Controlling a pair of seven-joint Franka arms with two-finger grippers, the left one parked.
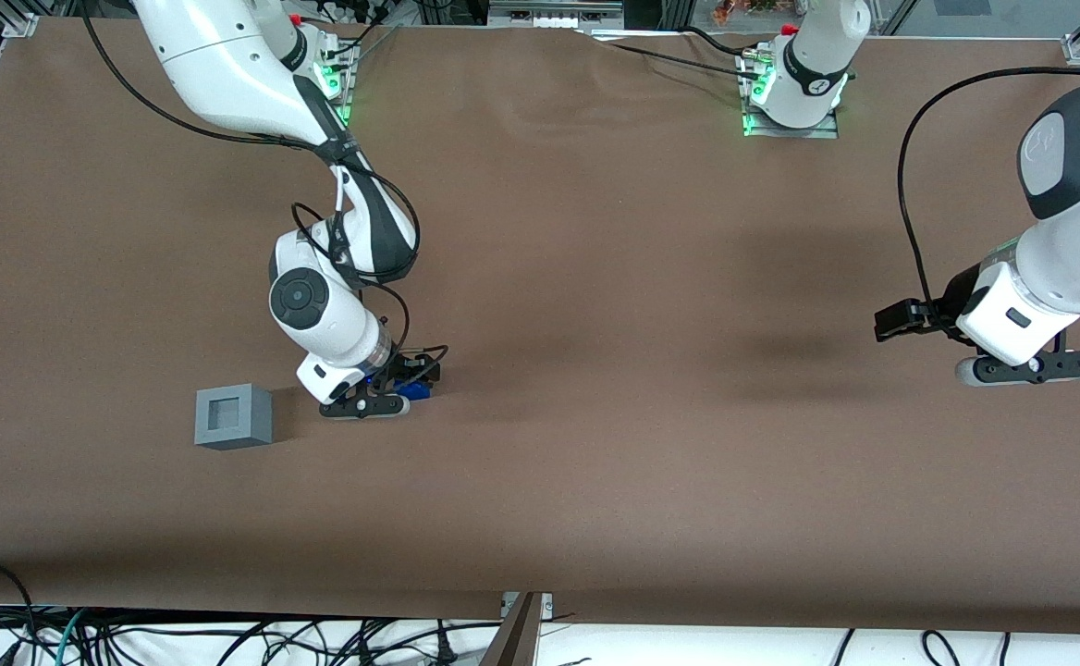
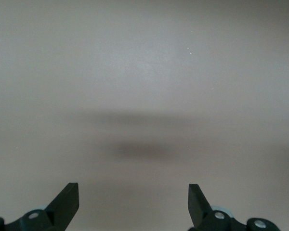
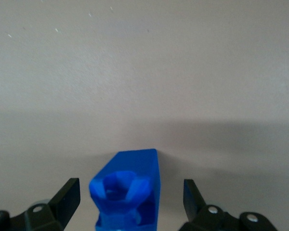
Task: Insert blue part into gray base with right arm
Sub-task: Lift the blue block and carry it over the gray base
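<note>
The blue part (image 3: pixel 127 190) is a bright-blue knobby chunk lying on the brown table, between my open fingers with a gap on each side. In the front view the blue part (image 1: pixel 413 389) shows just under the right arm's black gripper (image 1: pixel 401 384), which is low over the table. In the right wrist view the gripper (image 3: pixel 131 197) is open and touches nothing. The gray base (image 1: pixel 233 416), a light-gray cube with a square recess on top, stands on the table beside the gripper, toward the working arm's end.
The brown table (image 1: pixel 595 444) stretches wide toward the parked arm's end. Cables lie along the table's edge nearest the front camera (image 1: pixel 226 638). The arm's own black cable loops near its wrist (image 1: pixel 392 259).
</note>
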